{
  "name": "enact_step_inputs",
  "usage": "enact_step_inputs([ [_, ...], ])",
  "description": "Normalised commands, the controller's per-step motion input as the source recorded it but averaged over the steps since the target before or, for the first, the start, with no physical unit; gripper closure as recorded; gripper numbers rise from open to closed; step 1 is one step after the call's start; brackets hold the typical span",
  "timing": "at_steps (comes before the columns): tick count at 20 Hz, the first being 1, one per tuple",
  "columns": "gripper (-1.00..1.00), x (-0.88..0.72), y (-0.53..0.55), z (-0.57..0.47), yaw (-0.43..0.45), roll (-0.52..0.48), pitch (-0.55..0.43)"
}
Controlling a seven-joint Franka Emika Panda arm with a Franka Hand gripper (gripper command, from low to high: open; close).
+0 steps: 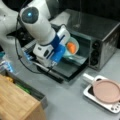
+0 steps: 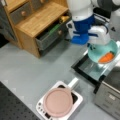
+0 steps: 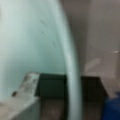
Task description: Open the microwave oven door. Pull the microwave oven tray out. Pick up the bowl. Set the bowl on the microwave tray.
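My gripper [image 1: 67,44] [image 2: 97,45] is shut on the rim of the pale teal bowl [image 1: 75,51] [image 2: 100,53]. The bowl hangs tilted with its orange lump [image 1: 71,47] [image 2: 106,57] inside. It is just above the pulled-out dark microwave oven tray [image 1: 79,60] [image 2: 92,69]. The microwave oven door [image 1: 63,71] [image 2: 80,70] lies folded down flat in front of the silver microwave oven [image 1: 100,30] [image 2: 110,97]. In the wrist view the bowl's rim [image 3: 71,65] fills the frame, with one finger [image 3: 23,87] at the lower left.
A pink pan [image 1: 107,91] [image 2: 58,102] rests on a white scale-like slab [image 1: 88,92] [image 2: 76,99] near the oven. A wooden cabinet [image 1: 15,102] [image 2: 37,21] with an open grey drawer [image 1: 31,91] [image 2: 48,37] stands beside the arm.
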Motion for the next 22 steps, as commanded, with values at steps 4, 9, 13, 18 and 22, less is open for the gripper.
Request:
enact_step_inputs([
  [4, 1.0, -0.38, 0.53, -0.23, -0.271, 0.007, -0.262],
  [9, 1.0, -0.3, 0.48, -0.25, -0.263, -0.023, -0.283],
  [13, 1.0, -0.27, 0.36, -0.25, -0.245, 0.029, -0.264],
  [18, 1.0, -0.25, 0.19, -0.22, -0.198, 0.078, -0.229],
  [22, 1.0, -0.23, 0.04, -0.19, -0.132, 0.096, -0.214],
])
